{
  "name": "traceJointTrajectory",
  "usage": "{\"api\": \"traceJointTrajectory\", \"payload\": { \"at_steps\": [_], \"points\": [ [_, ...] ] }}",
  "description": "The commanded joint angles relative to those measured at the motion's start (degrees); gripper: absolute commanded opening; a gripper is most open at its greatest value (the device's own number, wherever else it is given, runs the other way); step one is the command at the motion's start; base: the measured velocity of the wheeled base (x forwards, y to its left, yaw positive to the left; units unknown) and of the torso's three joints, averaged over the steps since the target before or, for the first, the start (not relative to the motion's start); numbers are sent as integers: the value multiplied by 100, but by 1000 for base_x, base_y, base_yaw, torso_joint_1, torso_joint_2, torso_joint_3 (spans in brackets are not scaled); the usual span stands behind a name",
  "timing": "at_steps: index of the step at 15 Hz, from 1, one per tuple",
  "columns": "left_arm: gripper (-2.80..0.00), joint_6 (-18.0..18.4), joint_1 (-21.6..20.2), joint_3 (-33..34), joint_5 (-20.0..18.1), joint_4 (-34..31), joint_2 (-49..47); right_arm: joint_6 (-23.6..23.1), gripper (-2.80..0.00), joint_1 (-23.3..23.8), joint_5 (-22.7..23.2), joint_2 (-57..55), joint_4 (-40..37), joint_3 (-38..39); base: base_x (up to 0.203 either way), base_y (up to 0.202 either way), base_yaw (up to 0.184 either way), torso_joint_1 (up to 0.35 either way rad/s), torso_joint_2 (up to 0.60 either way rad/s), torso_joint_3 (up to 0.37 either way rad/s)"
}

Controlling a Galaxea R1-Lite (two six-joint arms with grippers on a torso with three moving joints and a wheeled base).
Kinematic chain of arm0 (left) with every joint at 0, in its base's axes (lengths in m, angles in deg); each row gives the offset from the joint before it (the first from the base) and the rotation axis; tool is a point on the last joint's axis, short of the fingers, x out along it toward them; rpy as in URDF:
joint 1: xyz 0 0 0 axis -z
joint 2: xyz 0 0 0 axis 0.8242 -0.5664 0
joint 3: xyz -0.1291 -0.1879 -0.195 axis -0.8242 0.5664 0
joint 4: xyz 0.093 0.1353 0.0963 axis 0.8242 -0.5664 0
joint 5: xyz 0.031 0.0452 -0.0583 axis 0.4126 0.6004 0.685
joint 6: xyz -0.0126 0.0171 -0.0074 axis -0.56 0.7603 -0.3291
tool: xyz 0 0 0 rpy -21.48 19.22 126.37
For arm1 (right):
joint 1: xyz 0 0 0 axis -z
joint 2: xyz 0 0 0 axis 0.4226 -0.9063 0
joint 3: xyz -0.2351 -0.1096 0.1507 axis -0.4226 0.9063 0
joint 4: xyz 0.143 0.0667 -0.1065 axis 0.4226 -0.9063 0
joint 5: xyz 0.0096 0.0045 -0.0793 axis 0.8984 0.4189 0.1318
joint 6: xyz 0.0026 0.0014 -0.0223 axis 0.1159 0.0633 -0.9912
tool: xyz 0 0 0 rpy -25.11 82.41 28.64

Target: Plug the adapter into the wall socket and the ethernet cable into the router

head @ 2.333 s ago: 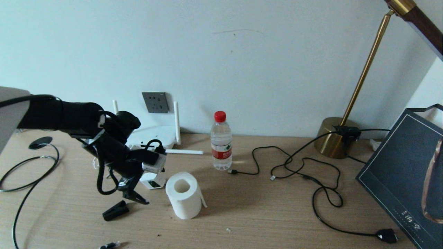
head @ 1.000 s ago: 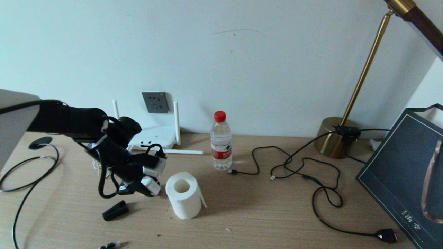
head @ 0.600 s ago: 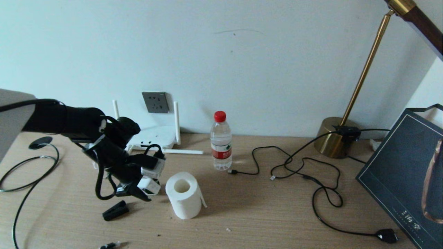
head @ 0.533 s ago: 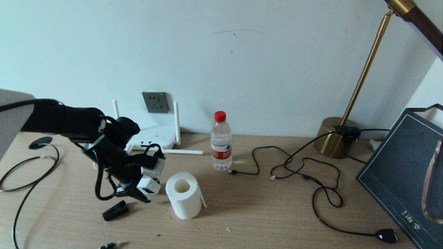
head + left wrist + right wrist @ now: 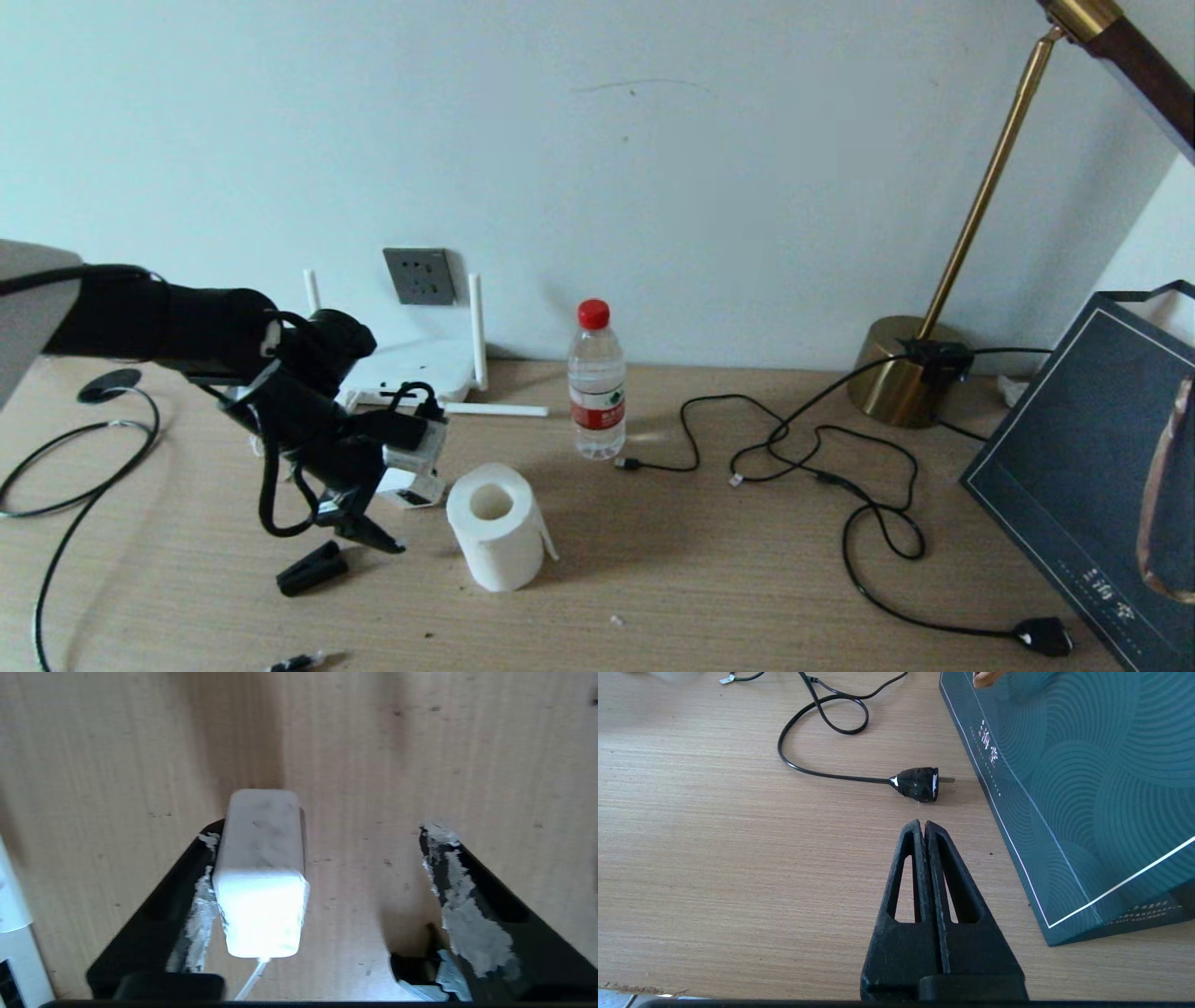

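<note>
I have the left hand (image 5: 369, 518) low over the pale wooden bench (image 5: 709, 579), at the left side, its black fingers (image 5: 472, 910) spread wide. Between them lies the small white cube-shaped adapter (image 5: 259, 877) with its thin white cord (image 5: 250, 980); it sits against one finger and well apart from the other, so nothing is pinched. From the head camera the adapter (image 5: 411, 490) rests on the bench just left of the white paper roll (image 5: 495, 527), which stands on end with its hollow core showing nothing inside.

On the far wall the dark grey square wall socket (image 5: 419, 275) has nothing plugged into it. Below it lies the flat white router (image 5: 420, 369) with slim stick antennas, one of them lying flat on the bench. The clear plastic bottle with a red cap (image 5: 597, 383) stands right of the router, capped; I cannot tell how much it holds. A thick black ethernet cable (image 5: 65, 485) curves along the left edge of the bench. A black clip-like object (image 5: 313, 567) lies near the left hand.

My right hand (image 5: 924, 828) sits over the bench at the right, fingers pressed together and gripping nothing, near a black two-pin plug (image 5: 917, 784) on a thin black cord and beside the dark teal patterned gift bag (image 5: 1073, 774). A brass lamp base (image 5: 906, 369) stands at the far right.
</note>
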Motion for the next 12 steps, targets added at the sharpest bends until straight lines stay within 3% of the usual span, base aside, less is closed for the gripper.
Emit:
{"api": "traceJointTrajectory", "payload": {
  "at_steps": [1,12],
  "points": [
    [0,64,0,38,13,86,-63,5,-280,0,0,0,-11,-1,0,0,0,0,0,0],
    [0,-49,-9,-24,27,294,-124,-3,-280,0,0,-1,-11,-1,0,0,0,0,0,0]
  ]
}}
